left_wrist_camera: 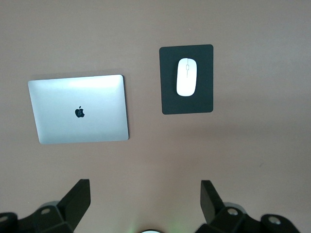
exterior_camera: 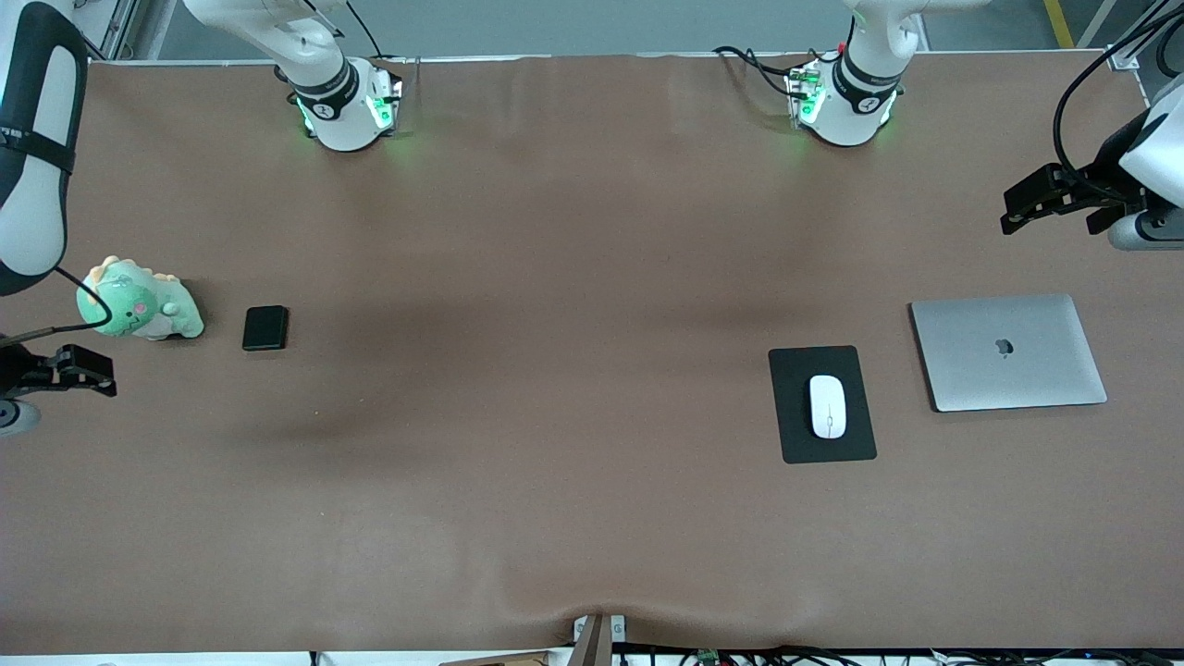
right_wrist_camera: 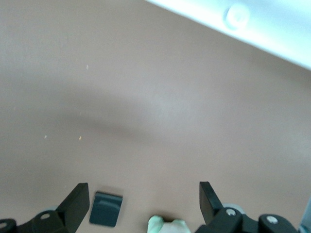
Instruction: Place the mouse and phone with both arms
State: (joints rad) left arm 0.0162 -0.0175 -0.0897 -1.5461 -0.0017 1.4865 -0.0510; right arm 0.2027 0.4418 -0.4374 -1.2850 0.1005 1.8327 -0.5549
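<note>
You've got one mouse (exterior_camera: pixel 828 406), sitting on one black mouse pad (exterior_camera: pixel 797 435) toward the left arm's end of the table (exterior_camera: pixel 555 277), roughly midway between the base edge and the camera edge. One closed silver laptop (exterior_camera: pixel 1008 351) lies just beside the pad, apart from it, closer to that end's edge. One phone (exterior_camera: pixel 265 327) lies flat toward the right arm's end, with one green plush dinosaur (exterior_camera: pixel 139 302) near it, closer to that end's edge. Front view gives you all five items at once; neither wrist view does. Left wrist view shows only laptop (left_wrist_camera: pixel 80 109), pad (left_wrist_camera: pixel 170 97) and mouse (left_wrist_camera: pixel 186 76), and confirms the mouse is fully on the pad, inside its borders. Right wrist view catches the phone (right_wrist_camera: pixel 106 208) and just a sliver of the plush (right_wrist_camera: pixel 165 225), plus a white arm segment. Left gripper (exterior_camera: pixel 1041 205) hangs high over the table top at the left arm's end, fingers (left_wrist_camera: pixel 77 199) spread wide, nothing between them. Right gripper (exterior_camera: pixel 65 370) hangs high over the table top at the right arm's end, roughly above the phone and plush, fingers (right_wrist_camera: pixel 77 201) likewise spread and empty. Two arms, two claws, both released.
</note>
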